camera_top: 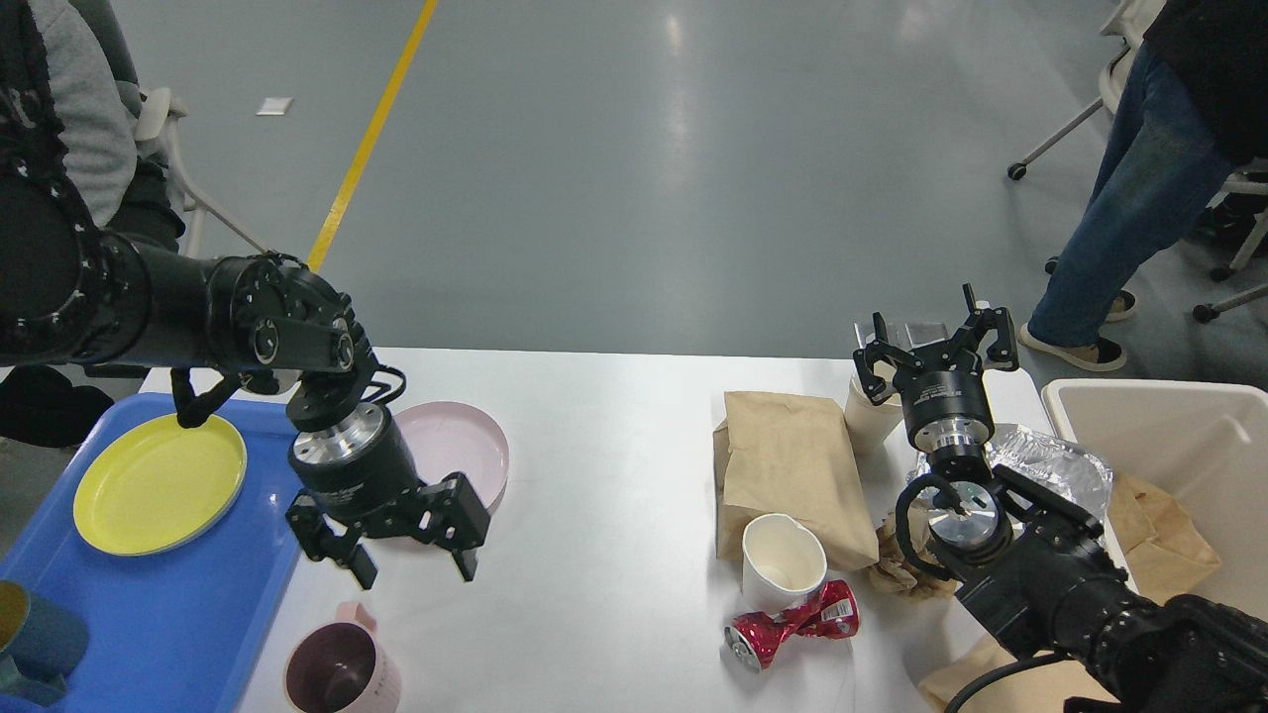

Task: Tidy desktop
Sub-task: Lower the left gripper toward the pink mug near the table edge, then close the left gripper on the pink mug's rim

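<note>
The white desktop (614, 475) spans the view. My left gripper (414, 564) hangs open and empty just above it, in front of a pink plate (461, 441) and behind a pink mug (342, 671). My right gripper (936, 342) is open and empty, raised over the far right edge above a paper cup (870, 416). Between them lie a brown paper bag (792, 465), a white paper cup (783, 560) and a crushed red can (792, 624). Crumpled foil (1055, 460) and crumpled brown paper (897, 572) lie partly behind my right arm.
A blue tray (198, 614) at the left holds a yellow plate (158, 480) and a blue cup (35, 639). A beige bin (1149, 406) at the right holds brown paper. One person sits at the far left, another stands at the far right by chairs.
</note>
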